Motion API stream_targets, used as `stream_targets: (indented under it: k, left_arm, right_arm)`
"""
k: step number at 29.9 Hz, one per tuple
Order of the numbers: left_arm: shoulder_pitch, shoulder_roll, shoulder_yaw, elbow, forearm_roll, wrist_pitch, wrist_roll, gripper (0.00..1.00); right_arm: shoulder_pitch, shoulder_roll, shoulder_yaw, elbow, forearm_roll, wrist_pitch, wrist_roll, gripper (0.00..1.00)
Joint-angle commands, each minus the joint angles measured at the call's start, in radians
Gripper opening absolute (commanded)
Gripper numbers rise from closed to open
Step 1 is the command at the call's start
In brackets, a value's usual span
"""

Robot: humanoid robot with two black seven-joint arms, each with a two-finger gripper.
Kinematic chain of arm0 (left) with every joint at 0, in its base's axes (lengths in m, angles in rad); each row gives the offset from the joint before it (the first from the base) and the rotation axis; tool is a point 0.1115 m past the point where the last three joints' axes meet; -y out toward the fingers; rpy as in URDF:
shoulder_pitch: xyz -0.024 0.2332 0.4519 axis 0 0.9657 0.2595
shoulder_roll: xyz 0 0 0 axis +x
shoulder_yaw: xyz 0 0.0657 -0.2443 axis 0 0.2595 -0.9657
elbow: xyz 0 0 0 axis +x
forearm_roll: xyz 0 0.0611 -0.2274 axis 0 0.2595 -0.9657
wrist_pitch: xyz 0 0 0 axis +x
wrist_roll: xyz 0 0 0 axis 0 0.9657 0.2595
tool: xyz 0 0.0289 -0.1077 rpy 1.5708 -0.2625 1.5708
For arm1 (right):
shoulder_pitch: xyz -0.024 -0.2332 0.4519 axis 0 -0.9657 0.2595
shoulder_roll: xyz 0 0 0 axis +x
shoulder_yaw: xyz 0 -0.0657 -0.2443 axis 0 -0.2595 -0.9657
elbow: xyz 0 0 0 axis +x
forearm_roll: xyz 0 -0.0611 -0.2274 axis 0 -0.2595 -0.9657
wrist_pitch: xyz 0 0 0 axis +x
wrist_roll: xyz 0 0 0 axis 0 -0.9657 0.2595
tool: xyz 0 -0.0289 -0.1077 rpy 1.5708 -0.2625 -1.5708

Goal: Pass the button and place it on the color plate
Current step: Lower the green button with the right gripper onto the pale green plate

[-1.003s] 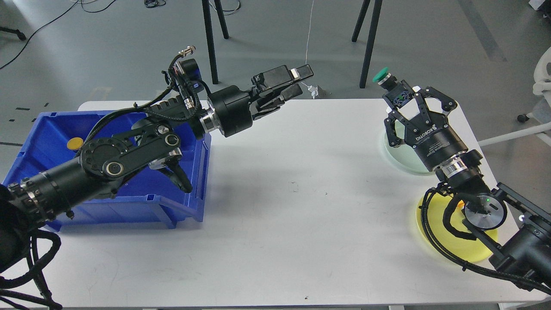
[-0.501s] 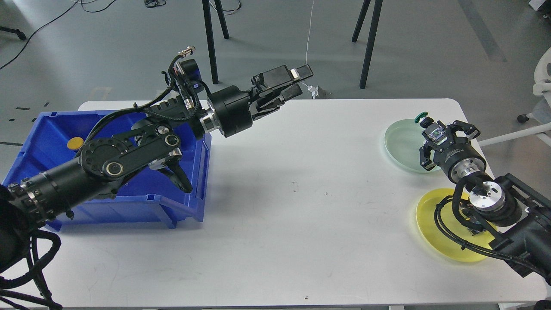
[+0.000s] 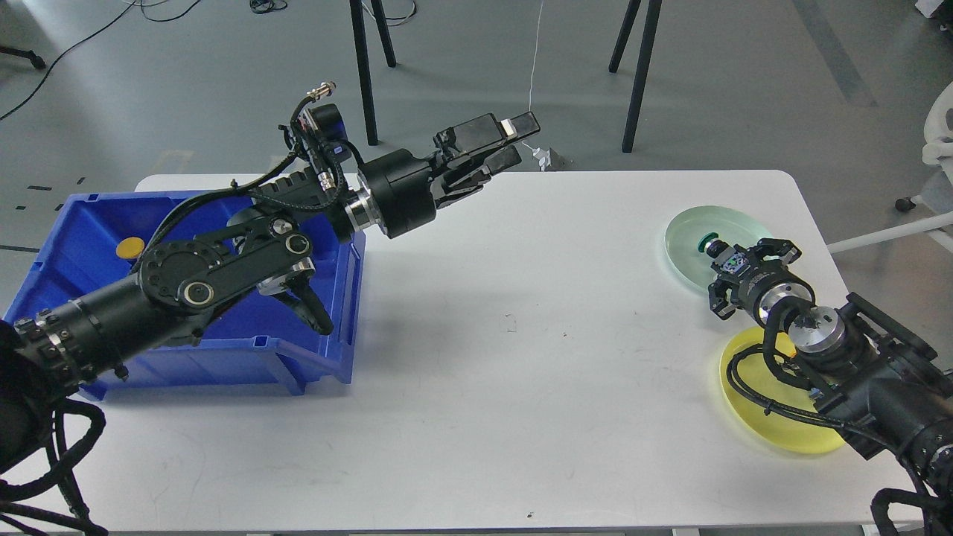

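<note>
A green-capped button lies low over the pale green plate at the table's right. My right gripper is shut on the button's body, cap pointing left, down over the plate's middle. I cannot tell whether the button touches the plate. A yellow plate lies nearer, partly under my right arm. My left gripper is open and empty, held high over the table's back edge. A yellow button lies in the blue bin.
The blue bin stands at the left of the white table, with my left arm across it. Black stand legs rise on the floor behind the table. A white chair is at the far right.
My right gripper has come down and toward me with the green button, from high above the table to the green plate. The left arm has not moved.
</note>
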Motion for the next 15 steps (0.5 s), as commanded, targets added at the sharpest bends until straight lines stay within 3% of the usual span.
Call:
stream_targets:
  k: [1, 15]
  left_arm:
    - [-0.001, 0.0, 0.0, 0.0, 0.0, 0.0, 0.0, 0.81]
    - [0.0, 0.0, 0.0, 0.0, 0.0, 0.0, 0.0, 0.81]
  right_arm:
    - [0.003, 0.002, 0.006, -0.003, 0.001, 0.005, 0.0, 0.04]
    - [0.004, 0.002, 0.038, 0.001, 0.003, 0.001, 0.003, 0.69]
